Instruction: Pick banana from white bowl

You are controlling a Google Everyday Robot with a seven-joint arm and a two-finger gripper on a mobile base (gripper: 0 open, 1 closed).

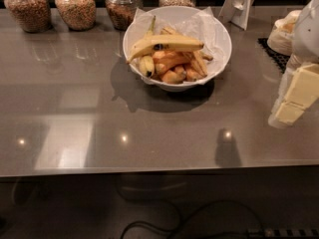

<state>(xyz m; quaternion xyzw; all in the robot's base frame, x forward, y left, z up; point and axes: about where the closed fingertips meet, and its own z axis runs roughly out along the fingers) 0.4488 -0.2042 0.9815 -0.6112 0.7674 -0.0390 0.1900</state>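
Jars (75, 6): 4 | white bowl (175, 85): 1 | banana (172, 43): topmost | claw (293, 102): right edge, open

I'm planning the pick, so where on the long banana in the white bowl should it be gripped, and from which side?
Probably best around the middle of the banana, beside its dark spot, coming from above: it lies topmost, nearly level across the white bowl, with both long sides free. The gripper is at the picture's right edge, outside the bowl.
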